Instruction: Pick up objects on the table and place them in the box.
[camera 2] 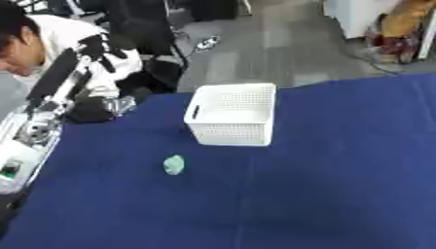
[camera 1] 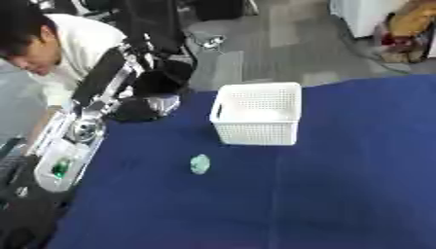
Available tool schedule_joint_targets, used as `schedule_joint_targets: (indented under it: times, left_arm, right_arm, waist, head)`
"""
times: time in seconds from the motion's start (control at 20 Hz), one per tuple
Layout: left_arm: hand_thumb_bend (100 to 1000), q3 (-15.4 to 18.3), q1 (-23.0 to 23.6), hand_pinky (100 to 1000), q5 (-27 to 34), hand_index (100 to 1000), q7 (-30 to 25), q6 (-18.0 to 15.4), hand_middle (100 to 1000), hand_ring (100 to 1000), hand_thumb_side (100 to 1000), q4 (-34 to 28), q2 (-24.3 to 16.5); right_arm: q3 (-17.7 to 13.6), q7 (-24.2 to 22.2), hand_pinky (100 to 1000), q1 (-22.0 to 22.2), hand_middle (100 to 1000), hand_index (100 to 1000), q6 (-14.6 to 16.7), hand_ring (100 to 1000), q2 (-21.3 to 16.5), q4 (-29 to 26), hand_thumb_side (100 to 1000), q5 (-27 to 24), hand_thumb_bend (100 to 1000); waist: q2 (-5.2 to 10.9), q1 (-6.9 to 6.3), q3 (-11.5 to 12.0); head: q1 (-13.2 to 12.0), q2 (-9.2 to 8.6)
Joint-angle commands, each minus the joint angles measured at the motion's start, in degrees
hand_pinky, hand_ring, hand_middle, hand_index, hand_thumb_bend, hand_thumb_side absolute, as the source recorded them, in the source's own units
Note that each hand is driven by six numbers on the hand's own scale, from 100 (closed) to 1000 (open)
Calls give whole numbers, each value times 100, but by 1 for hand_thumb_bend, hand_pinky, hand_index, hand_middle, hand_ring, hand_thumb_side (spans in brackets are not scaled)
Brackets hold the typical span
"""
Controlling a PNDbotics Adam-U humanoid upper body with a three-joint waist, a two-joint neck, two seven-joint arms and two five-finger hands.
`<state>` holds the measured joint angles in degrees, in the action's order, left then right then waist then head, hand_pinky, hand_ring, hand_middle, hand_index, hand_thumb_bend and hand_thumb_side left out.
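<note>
A white perforated box (camera 1: 257, 115) stands on the blue table (camera 1: 340, 185), a little behind its middle, and it looks empty. A small pale green object (camera 1: 200, 164) lies on the cloth in front of the box and to its left, with nothing touching it. My left arm (camera 1: 72, 141), silver and black, comes in along the table's left edge. Its dark hand (camera 1: 139, 109) sits at the far left corner of the table, well apart from the green object and left of the box. My right hand shows in neither view.
Beyond the table's far edge is grey floor with a black chair base (camera 1: 162, 29) and cables. Coloured clutter (camera 1: 408, 34) stands at the upper right. Blue cloth stretches to the right of the box and in front of it.
</note>
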<state>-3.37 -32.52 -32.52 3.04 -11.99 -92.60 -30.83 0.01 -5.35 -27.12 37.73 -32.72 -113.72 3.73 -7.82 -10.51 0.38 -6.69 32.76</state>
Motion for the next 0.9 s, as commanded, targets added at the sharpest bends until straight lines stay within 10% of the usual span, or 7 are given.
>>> schedule_joint_targets:
  times: [0.05,0.55,0.9]
  left_arm:
    - [690,59,-49,516,-16,842,-22,-17,792,667,611,-58,-155]
    - [674,45,-27,515,-14,844,-3,120,796,661,635,-40,-116]
    - [551,-40,2,710,-490,877,152,390,869,767,879,129,239]
  right_arm:
    - [-38,87,100,-41,320,585,-11,272,-95,-87,1000,118,100]
    - [-25,168,100,-31,316,579,-13,270,-95,-87,1000,236,100]
    - [-30,182,100,-30,315,578,-28,270,-87,-87,1000,288,100]
  waist:
    - [82,56,-1]
    - [83,61,5]
    - [90,72,-4]
  head:
    - [-68,-1]
    - [-114,-10]
    - [-170,-23]
